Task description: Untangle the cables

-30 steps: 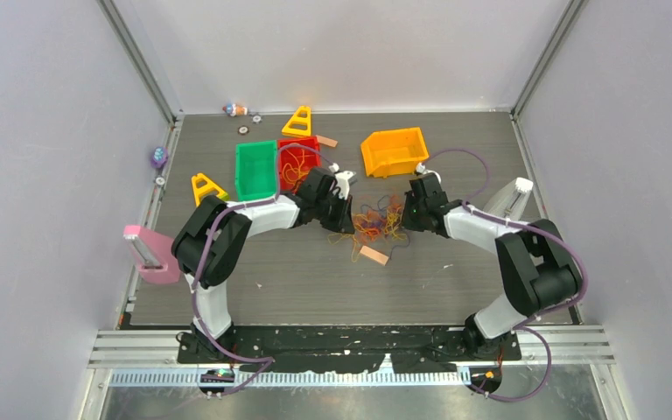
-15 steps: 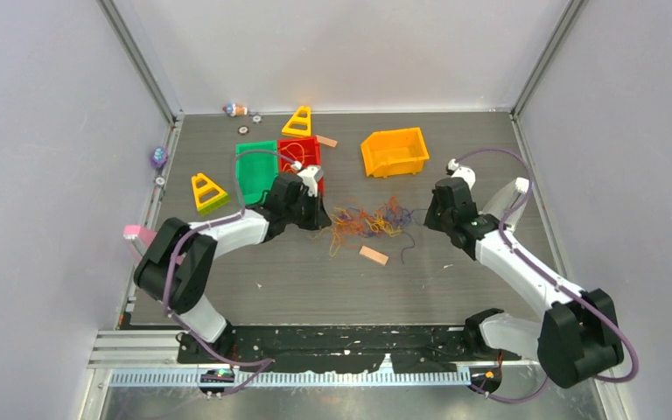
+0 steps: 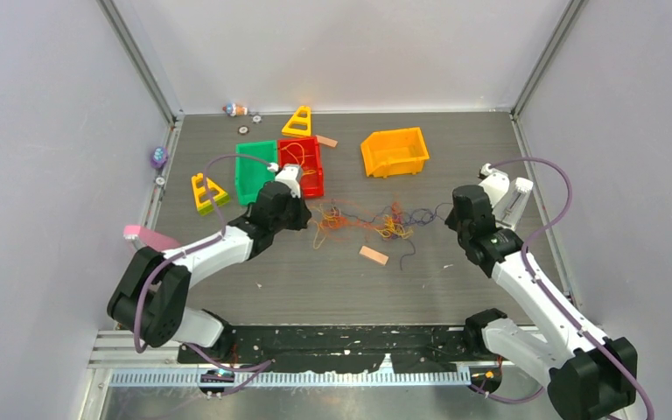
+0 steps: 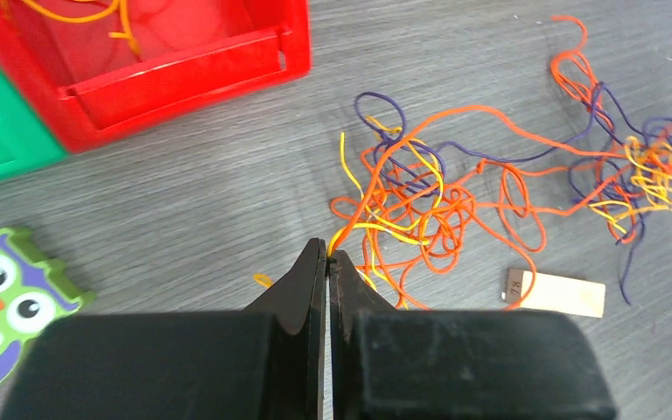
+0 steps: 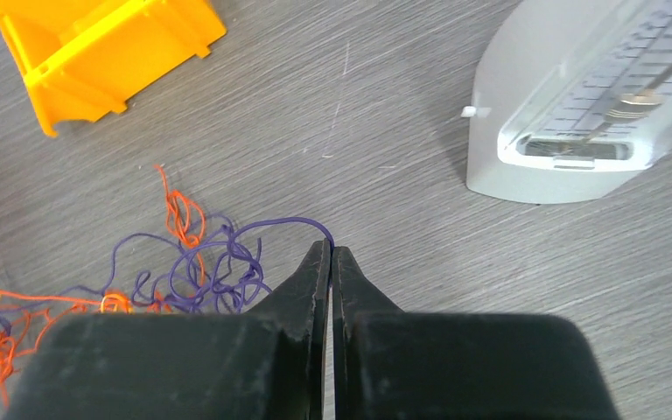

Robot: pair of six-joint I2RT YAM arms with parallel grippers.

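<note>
1. Pulling the two held ends apart was, in my judgement, the step in hand. The thin, flexible orange, yellow and dark purple cables [image 3: 372,220] lay as a long loose tangle on the table, just to the right of the open red plastic bin [image 3: 302,171] and a little nearer to the robot.
2. The left gripper [image 4: 327,254] stood near the red bin's front right corner. Its fingers were pressed together on an orange cable [image 4: 360,199] at the tangle's left edge. A yellow one seemed pinched too, but I could not tell for sure.
3. The right gripper [image 5: 331,249] was well to the right of the red bin, beyond the tangle, and its fingers were closed on one purple cable [image 5: 280,220].
4. To do this step well, each arm should pull slowly and low, away from the other, and stop if a knot tightened.
5. The small flat wooden tag [image 4: 556,293] lay further from the red bin than the tangle and could catch a loop.
</note>
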